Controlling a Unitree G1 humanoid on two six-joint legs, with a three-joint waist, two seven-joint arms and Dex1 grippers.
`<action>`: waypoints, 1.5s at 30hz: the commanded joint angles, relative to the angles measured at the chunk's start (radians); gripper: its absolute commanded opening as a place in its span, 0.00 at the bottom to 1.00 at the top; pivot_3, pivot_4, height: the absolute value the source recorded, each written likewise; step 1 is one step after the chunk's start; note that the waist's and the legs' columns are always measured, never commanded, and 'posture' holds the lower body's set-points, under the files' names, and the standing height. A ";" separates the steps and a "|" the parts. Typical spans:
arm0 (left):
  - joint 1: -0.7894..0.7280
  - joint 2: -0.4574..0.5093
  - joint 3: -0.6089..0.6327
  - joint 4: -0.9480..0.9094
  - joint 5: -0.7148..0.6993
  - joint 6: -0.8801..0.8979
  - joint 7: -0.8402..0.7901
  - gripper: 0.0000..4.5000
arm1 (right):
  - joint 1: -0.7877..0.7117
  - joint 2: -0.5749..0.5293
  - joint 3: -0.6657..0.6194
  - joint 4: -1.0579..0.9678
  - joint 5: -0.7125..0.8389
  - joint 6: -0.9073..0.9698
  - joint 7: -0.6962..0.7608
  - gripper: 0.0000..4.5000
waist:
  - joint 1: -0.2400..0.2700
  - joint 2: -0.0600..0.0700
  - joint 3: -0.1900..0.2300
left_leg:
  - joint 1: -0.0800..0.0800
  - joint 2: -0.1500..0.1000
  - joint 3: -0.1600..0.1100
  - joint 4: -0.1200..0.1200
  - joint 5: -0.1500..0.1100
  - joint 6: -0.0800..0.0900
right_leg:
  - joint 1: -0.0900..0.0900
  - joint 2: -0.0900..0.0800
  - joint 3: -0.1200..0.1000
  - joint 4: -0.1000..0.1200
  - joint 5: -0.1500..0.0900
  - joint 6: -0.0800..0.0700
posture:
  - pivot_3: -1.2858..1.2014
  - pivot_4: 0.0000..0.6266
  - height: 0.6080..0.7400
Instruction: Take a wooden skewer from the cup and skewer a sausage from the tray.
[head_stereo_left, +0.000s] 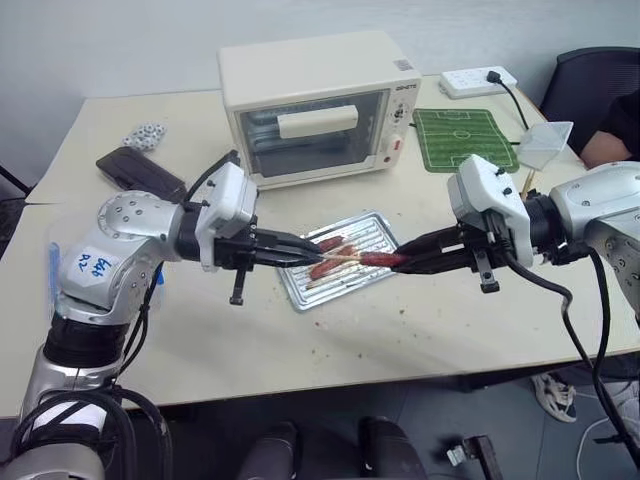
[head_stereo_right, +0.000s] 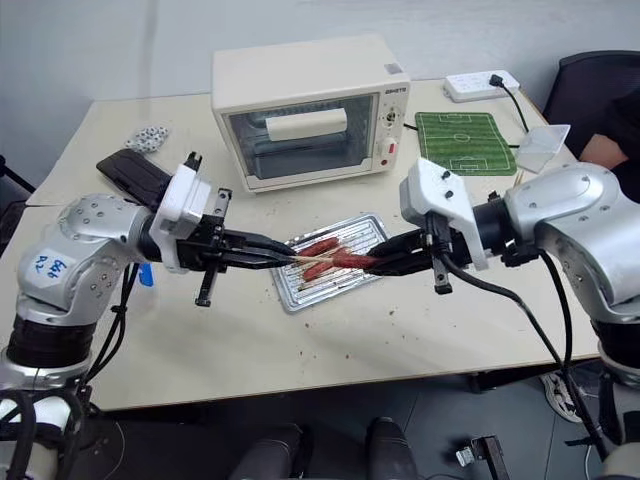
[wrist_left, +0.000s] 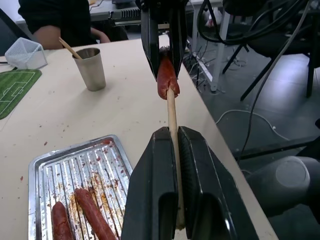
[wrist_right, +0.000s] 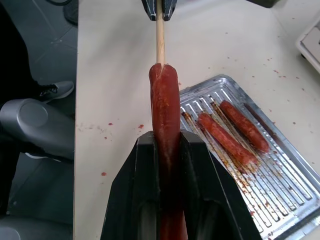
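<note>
Head camera: over a pale beige laminate table (head_stereo_left: 420, 320) flecked with red crumbs, the two arms meet above the tray (head_stereo_left: 375, 225), a small shiny rectangular metal pan with rounded corners and a ridged bottom. The left gripper (head_stereo_left: 312, 255) is clenched on the wooden skewer (head_stereo_left: 340, 260), a thin straight tan stick. The right gripper (head_stereo_left: 400, 262) is clamped around the sausage (head_stereo_left: 378, 260), slim, glossy and red-brown, held in the air over the tray's right end with the skewer's tip in its end. Behind stand a boxy cream toaster oven (head_stereo_left: 310, 100) with a glass door, a green football-pitch mat (head_stereo_left: 465, 138), a white power strip (head_stereo_left: 480, 80) and a dark flat case (head_stereo_left: 140, 172). A grey wall backs the table.

Left wrist: the skewer runs out between the black fingers (wrist_left: 147, 200) into the sausage's cut end. Beyond it the cup (wrist_left: 91, 68), a matte silver cylinder, stands upright on the table with another stick leaning in it, beside a clear angular plastic container (wrist_left: 25, 52). Two shorter sausages (wrist_left: 90, 217) lie on the greasy ridges. A person in black sits at the far edge.

Right wrist: the sausage lies lengthwise between the black fingers (wrist_right: 200, 190), its skin smooth and shiny, and the skewer enters its far end. A grey floor lies past the table edge.
</note>
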 joint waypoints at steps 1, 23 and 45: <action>-0.021 -0.011 -0.021 -0.009 0.017 -0.012 0.003 0.00 | -0.042 0.028 -0.019 -0.069 0.062 -0.004 0.005 0.07 | -0.001 0.000 0.000 | 0.000 0.000 0.000 0.000 0.000 0.000 | 0.000 0.000 0.000 0.000 0.000 0.000 | 0.52 0.24 1.00; 0.589 -0.076 0.706 -0.504 0.080 0.385 0.812 0.00 | -0.105 0.045 -0.273 0.099 0.231 0.227 -0.205 0.99 | 0.001 0.000 0.000 | 0.000 0.002 0.000 0.000 -0.003 0.000 | 0.000 -0.001 0.002 -0.001 0.000 0.000 | 0.52 0.24 1.00; 0.683 -0.302 0.854 -0.525 0.186 0.511 1.106 0.57 | -0.091 0.078 -0.263 0.055 0.372 0.226 -0.260 1.00 | 0.026 -0.007 -0.004 | 0.000 0.003 0.001 0.002 -0.004 -0.001 | 0.001 -0.001 0.001 -0.001 0.001 -0.002 | 0.52 0.24 1.00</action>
